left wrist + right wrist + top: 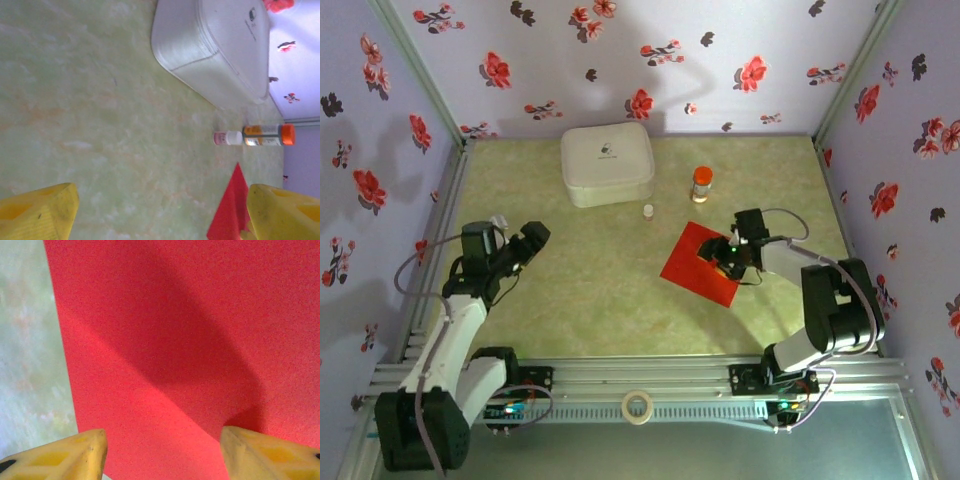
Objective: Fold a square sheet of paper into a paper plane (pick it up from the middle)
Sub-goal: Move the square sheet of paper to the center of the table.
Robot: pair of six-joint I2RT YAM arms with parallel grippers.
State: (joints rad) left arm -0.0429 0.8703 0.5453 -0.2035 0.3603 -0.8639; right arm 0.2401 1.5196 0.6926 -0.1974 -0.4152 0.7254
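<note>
Currently the square sheet of paper (695,262) lies flat just right of the table's (580,300) centre. Right gripper (162,452) sits over its middle, jaws apart, grasping nothing; left gripper (160,210) also released. Risk: closing on flat, thin paper may skid or crumple it

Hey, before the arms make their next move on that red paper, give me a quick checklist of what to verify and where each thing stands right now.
1. Thin bright red square sheet of paper flat and unfolded on the green table: ok.
2. Right gripper above the sheet, jaws apart: ok.
3. Right gripper over the sheet's middle: ok.
4. Contact with the paper: cannot tell.
5. Left gripper open, apart from the sheet: ok.
6. White rounded case and orange-capped small bottle clear of the sheet: ok.
</note>
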